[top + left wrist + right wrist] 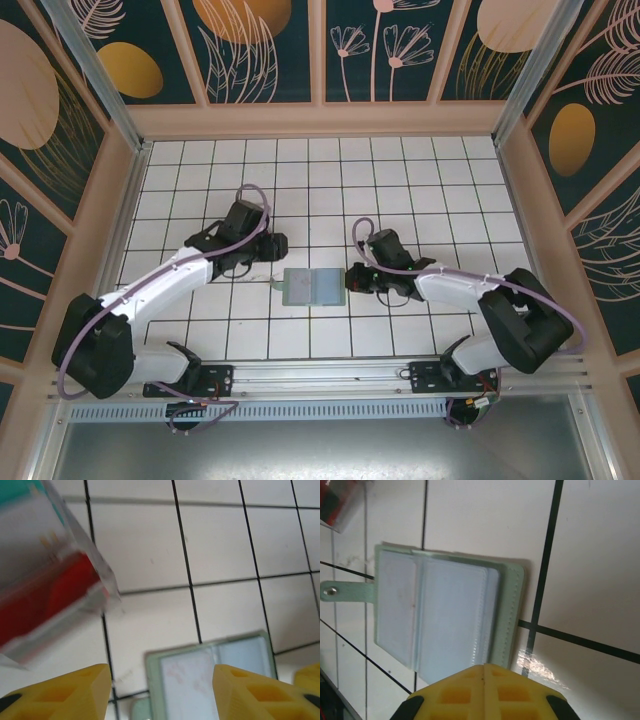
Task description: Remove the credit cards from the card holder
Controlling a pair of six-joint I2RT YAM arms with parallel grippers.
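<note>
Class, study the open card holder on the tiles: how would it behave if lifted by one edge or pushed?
The card holder probably flops at its fold if lifted: it looks soft, stitched, with thin clear sleeves. Lying flat on glossy tiles, it likely slides rather than tips. Its snap tab may flap.

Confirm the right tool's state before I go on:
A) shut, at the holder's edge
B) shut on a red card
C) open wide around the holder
A: in the right wrist view, the yellow fingers of the right tool meet with no gap, at the edge of the open holder, and there is no card between them.
</note>
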